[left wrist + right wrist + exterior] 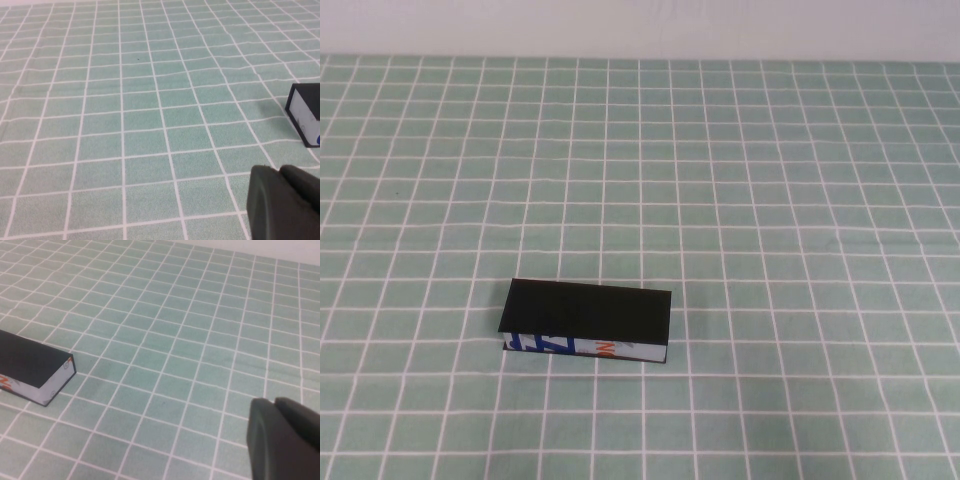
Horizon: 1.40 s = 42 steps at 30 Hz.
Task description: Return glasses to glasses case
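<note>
A green tablecloth (800, 300) with a white grid covers the table; behind its far edge stands a plain pale wall (640, 25).

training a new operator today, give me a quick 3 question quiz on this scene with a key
1. True or false: the glasses case lies closed on the checked cloth.
2. Which can be seen anywhere in the three views? A) the glasses B) the case C) a second case
3. Fill in: in the high view neither arm shows; each pincer appears only in its own ____ view.

Key
1. True. Its black top is shut, and its white front edge with blue and orange marks faces the robot.
2. B. No glasses show in any view.
3. Wrist. The left pincer and the right pincer each hang above the cloth, apart from the case; the right one is shut.
</note>
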Motion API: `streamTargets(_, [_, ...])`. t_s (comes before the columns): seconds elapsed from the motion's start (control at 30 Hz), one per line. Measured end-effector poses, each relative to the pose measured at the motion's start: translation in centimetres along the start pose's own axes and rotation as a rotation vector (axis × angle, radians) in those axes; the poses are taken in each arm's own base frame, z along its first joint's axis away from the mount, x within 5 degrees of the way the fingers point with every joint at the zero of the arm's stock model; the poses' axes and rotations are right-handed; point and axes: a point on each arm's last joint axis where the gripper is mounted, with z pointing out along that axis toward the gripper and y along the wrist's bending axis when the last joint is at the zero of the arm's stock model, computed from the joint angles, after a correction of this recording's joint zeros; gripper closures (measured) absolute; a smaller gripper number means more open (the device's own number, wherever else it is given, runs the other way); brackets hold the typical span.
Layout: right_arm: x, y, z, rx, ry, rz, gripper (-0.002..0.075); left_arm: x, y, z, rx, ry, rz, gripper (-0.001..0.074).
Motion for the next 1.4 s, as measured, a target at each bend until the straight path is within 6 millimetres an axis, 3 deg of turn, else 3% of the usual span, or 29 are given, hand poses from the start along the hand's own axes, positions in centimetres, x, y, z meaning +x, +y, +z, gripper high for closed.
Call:
streamTargets(0.4, [0.0,0.0,-0.1,0.004,-0.007,0.004,0.0739,0.0,0.0,0.0,0.0,0.0,0.0,0.0737])
streamTargets(0.7, [-0.2,-1.1,-2.3,0.146,-0.125,0.047,0.0739,0.0,0.0,0.0,0.0,-0.002,0.0,0.0737])
streamTargets(0.87, [0.3,-1.0,-3.3,0.173,-0.14,0.173,0.0739,0.0,0.0,0.0,0.0,-0.002,0.0,0.0737])
streamTargets(1.03, [2.0,-1.2,-2.8,0.219,-0.114,0.22,0.0739,0.0,0.0,0.0,0.0,-0.002,0.0,0.0737])
streamTargets(1.4, [10.1,-1.6,-0.3,0.32,-0.069,0.277,0.0739,0.0,0.0,0.0,0.0,-0.002,0.0,0.0737])
